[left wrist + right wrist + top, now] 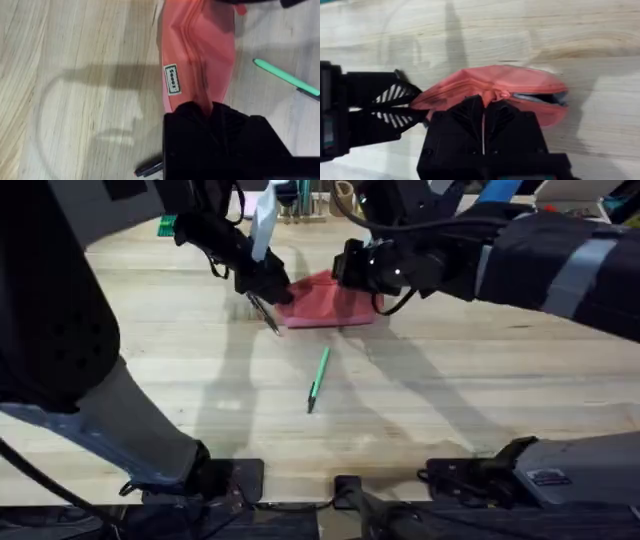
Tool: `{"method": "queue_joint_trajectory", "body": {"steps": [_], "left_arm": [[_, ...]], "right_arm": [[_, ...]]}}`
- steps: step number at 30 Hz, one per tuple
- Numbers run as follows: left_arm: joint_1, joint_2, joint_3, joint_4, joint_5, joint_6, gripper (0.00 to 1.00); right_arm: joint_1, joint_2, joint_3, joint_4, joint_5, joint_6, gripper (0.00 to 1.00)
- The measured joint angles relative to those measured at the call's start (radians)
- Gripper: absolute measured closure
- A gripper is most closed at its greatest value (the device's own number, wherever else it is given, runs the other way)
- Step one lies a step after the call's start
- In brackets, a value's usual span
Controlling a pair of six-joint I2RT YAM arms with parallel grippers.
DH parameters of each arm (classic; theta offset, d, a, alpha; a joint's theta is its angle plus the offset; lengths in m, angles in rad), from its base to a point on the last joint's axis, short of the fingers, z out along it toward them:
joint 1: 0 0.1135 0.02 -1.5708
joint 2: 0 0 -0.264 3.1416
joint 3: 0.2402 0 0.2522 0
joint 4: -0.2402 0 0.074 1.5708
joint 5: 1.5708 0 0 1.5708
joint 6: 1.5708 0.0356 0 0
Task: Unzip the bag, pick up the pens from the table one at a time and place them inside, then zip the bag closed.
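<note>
1. Nearest us on the table (pixel 450 395), we see the green pen (pixel 318 378) lying alone, just short of the bag.
2. Beyond it, the salmon bag (pixel 330 305) sits mid-table with its mouth partly gaping.
3. Our left gripper (pixel 272 288) is pinched closed on the bag's left end; a black pen (pixel 265 312) lies just beneath it.
4. Our right gripper (pixel 484 107) is clamped on the bag at its zipper.

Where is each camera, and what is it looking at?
Overhead: above the arms' bases, looking down on the table; both arms meet at the bag, green pen nearer.
Left wrist: on the left gripper, pinching the bag's end.
Right wrist: on the right gripper, gripping the bag.
All views share the bag.
</note>
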Motion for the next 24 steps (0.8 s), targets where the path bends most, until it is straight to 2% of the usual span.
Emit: {"method": "queue_joint_trajectory", "body": {"steps": [24], "left_arm": [[0.0,0.0,0.0,-0.006,-0.004,0.0,0.959]], "right_arm": [[0.098,0.044,-0.006,0.129,0.015,0.012,0.968]]}}
